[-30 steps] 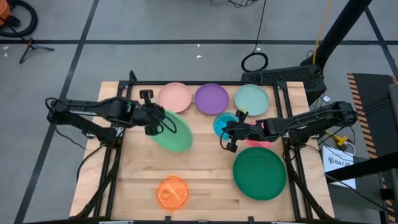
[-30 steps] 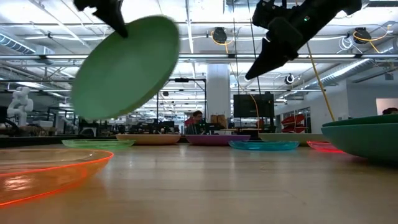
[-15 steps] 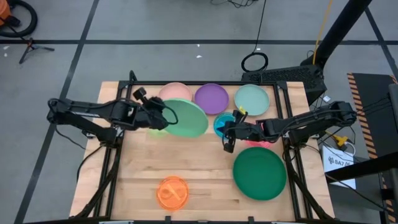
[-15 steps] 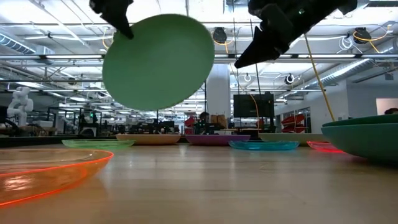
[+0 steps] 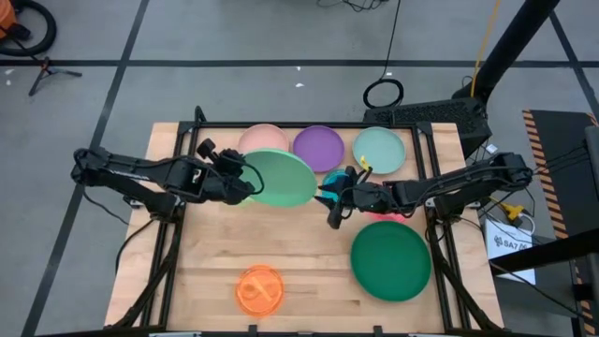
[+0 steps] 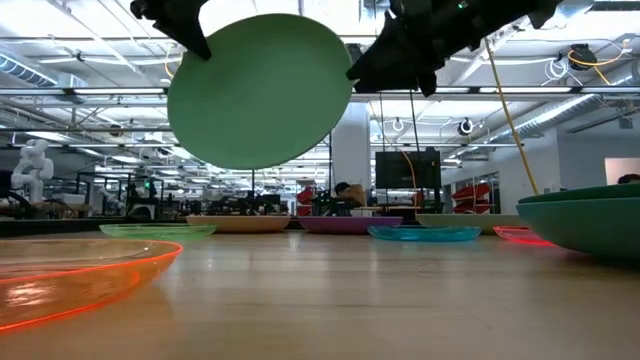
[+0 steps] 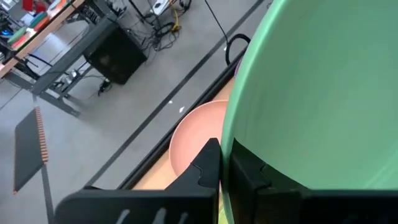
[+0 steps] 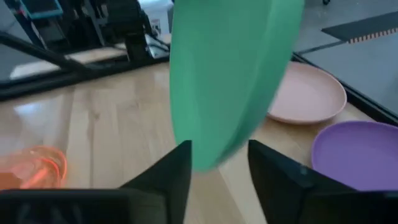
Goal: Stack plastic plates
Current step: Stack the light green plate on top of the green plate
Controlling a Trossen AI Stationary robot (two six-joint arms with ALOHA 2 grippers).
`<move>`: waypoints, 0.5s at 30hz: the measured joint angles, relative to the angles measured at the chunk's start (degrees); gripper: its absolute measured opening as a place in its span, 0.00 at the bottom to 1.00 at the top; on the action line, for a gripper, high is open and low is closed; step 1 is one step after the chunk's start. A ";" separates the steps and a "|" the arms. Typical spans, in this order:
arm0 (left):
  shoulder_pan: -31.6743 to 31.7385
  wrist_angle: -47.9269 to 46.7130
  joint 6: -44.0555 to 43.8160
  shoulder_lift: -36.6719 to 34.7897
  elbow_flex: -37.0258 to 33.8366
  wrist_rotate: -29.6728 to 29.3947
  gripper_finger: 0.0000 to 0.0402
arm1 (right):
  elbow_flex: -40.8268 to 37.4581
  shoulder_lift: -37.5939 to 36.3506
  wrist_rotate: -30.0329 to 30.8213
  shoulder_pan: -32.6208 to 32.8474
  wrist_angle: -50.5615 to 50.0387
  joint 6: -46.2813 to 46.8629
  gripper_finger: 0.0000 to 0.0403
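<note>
Since a second ago the green plate [image 5: 281, 177] has swung up from mid-table toward 12 o'clock — airborne, left gripper [image 5: 236, 183] clenched on its rim. Right gripper [image 5: 333, 209] closes in, fingers parted. Looks light, stiff, slick; rim pinch suits.

Two large plates [image 5: 279, 177] [image 5: 390, 259], three medium [image 5: 319, 147], orange small [image 5: 259, 288].

Plates laid out on my bench [image 5: 206, 271]

Three plates [image 5: 320, 147] line the far edge; my left pincer [image 5: 245, 186] holds one aloft before them, right pincer [image 5: 330, 212] beside it.
</note>
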 joint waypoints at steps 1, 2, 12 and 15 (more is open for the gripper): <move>-0.11 -0.02 -0.18 0.00 0.00 0.00 0.03 | 0.00 0.01 0.12 -0.01 0.89 0.07 0.42; -0.09 -0.02 -0.39 0.00 0.00 0.02 0.03 | 0.00 0.01 0.19 -0.03 1.75 0.34 0.44; -0.13 5.12 -0.34 0.39 -0.02 -0.09 0.03 | 0.00 0.34 8.28 -0.12 5.24 3.62 0.43; -0.13 7.74 1.10 1.23 -0.02 -0.06 0.03 | -0.02 0.64 11.16 -0.20 5.26 3.57 0.39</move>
